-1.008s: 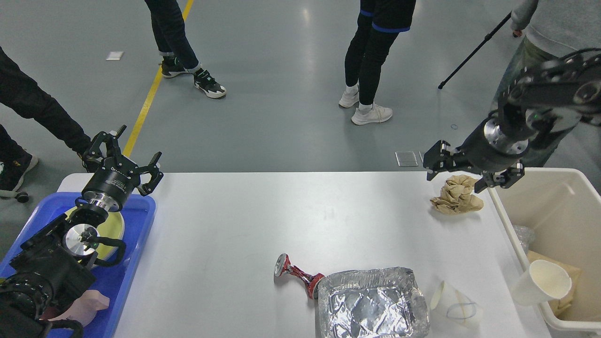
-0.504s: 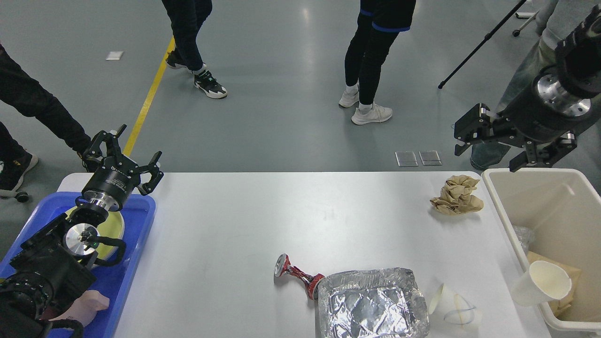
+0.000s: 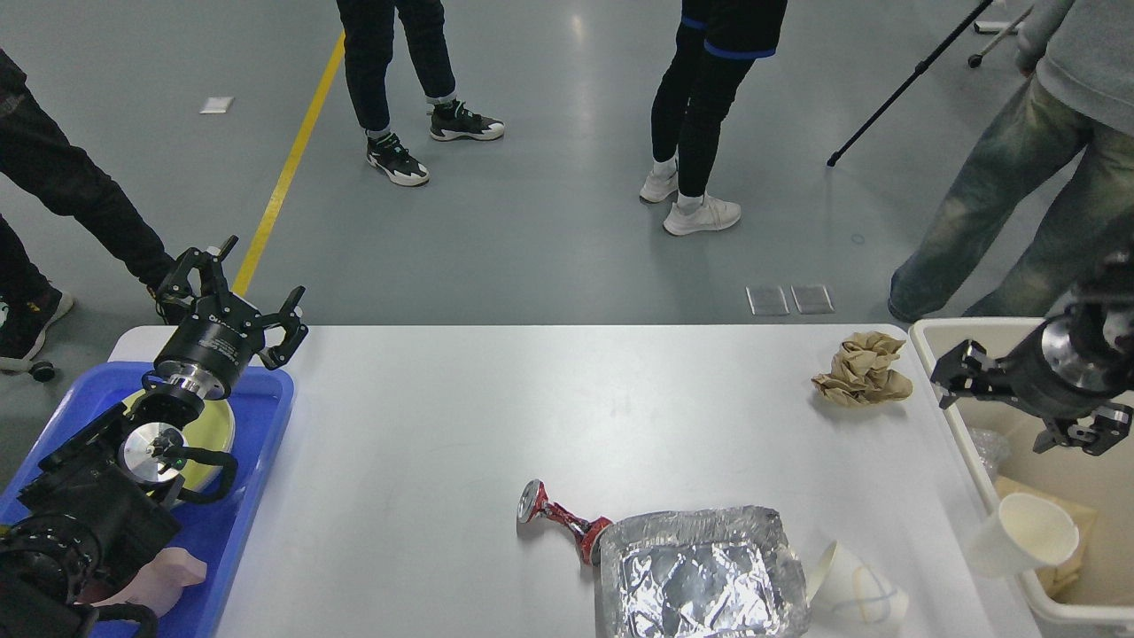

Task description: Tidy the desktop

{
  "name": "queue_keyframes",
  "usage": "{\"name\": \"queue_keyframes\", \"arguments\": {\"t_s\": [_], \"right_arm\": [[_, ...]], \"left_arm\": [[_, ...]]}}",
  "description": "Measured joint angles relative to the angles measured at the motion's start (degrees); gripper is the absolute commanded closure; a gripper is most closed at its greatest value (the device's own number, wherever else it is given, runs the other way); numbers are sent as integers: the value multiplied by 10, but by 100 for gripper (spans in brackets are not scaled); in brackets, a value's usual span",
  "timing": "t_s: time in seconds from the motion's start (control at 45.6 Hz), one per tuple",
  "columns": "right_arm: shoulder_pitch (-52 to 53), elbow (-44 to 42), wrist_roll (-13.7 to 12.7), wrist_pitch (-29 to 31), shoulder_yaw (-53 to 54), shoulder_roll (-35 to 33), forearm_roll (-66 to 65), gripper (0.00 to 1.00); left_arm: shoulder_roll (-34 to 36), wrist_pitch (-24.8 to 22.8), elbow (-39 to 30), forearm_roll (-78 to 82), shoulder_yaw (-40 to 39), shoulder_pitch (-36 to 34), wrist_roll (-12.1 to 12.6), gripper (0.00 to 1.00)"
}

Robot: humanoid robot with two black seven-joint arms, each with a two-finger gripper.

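Left tool (image 3: 237, 303) hangs over the blue tray (image 3: 252, 496), fingers spread, empty. Right tool (image 3: 1028, 403) spread above the bin (image 3: 974, 470). The counter (image 3: 532, 416) fills the middle, bearing one paper wad (image 3: 861, 369), one foil pan (image 3: 702, 574), one crushed can (image 3: 558, 517).

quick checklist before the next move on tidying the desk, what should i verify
1. Right gripper open and empty: ok.
2. Left gripper open, clear of the desktop litter: ok.
3. Crumpled brown paper free to grasp, nothing on it: ok.
4. Beige bin has room: ok.
5. Crushed can clear of the foil tray: not ok, they touch.
6. Squashed paper cup apart from the tray: cannot tell.
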Motion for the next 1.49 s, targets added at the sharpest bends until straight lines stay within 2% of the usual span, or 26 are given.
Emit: {"name": "queue_keyframes", "arguments": {"t_s": [0.526,0.877,0.92,0.964,1.008,1.074,1.118,1.271,1.381,1.468,1.49], "right_arm": [[-130,-45,0,-26,51,-14,-1,0],[-211,-53,0,-139,75,-1,-4,3],[-219,-55,0,-152,75,1,-4,12],[-226,-56,0,-166,75,2,-5,33],[-229,-57,0,-180,75,3,-6,47],[-234,-57,0,-196,75,4,-7,56],[-237,-56,0,-205,75,5,-7,65],[-242,-53,0,-214,75,8,-8,82],[-242,-52,1,-214,75,10,-9,89],[-242,-52,1,-214,75,12,-12,100],[-240,-51,1,-214,75,14,-16,100]], "left_arm": [[0,0,0,0,0,0,0,4],[0,0,0,0,0,0,0,4],[0,0,0,0,0,0,0,4],[0,0,0,0,0,0,0,4],[0,0,0,0,0,0,0,4],[0,0,0,0,0,0,0,4],[0,0,0,0,0,0,0,4],[0,0,0,0,0,0,0,4],[0,0,0,0,0,0,0,4],[0,0,0,0,0,0,0,4],[0,0,0,0,0,0,0,4]]}}
